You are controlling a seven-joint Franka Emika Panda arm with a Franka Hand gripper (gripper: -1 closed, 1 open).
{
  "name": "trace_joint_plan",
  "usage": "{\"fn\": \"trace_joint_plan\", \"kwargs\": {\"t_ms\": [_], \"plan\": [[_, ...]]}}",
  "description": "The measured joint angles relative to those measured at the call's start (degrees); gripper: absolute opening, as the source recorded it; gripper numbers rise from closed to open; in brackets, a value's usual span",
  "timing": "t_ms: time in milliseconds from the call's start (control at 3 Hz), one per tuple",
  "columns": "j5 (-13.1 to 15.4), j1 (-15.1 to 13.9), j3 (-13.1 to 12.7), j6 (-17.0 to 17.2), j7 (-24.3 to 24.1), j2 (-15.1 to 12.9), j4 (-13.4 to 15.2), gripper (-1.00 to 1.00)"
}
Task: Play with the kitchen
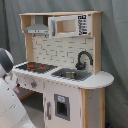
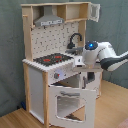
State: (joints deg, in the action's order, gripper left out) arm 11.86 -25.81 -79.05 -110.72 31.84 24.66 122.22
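Leftmost in the first exterior view, the white arm (image 1: 9, 95) fills the lower corner, pressed close against the front of the kitchen (image 1: 65, 75); beside it, on the counter, sits the black hob (image 1: 35, 66) with red rings; next comes the steel sink (image 1: 70, 75), and then the black faucet (image 1: 84, 59) curving over it; above hang the grey hood (image 1: 37, 29) and, to its right, a windowed cabinet (image 1: 67, 25); low in the front sits a small door (image 1: 62, 107).

Similarly, in the second exterior view the kitchen stands on a wooden floor (image 2: 15, 120) against a grey curtain (image 2: 10, 55); the hob (image 2: 51, 59) lies left of centre, with the oven door (image 2: 70, 102) hanging open beneath it; the gripper (image 2: 80, 61) hovers at the counter's front edge beside the hob, just ahead of the sink area; whether its fingers are apart or together cannot be told.
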Motion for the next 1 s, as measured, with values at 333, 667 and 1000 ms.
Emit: {"fn": "trace_joint_plan", "kwargs": {"t_ms": [333,667,1000], "plan": [[0.0,0.0,1.5,-3.3,3.4,-2.1,2.2,1.0],[0.0,-0.2,2.9,-7.7,7.2,-4.8,4.4,1.0],[0.0,-0.9,3.2,-12.1,10.2,-7.7,5.8,1.0]]}}
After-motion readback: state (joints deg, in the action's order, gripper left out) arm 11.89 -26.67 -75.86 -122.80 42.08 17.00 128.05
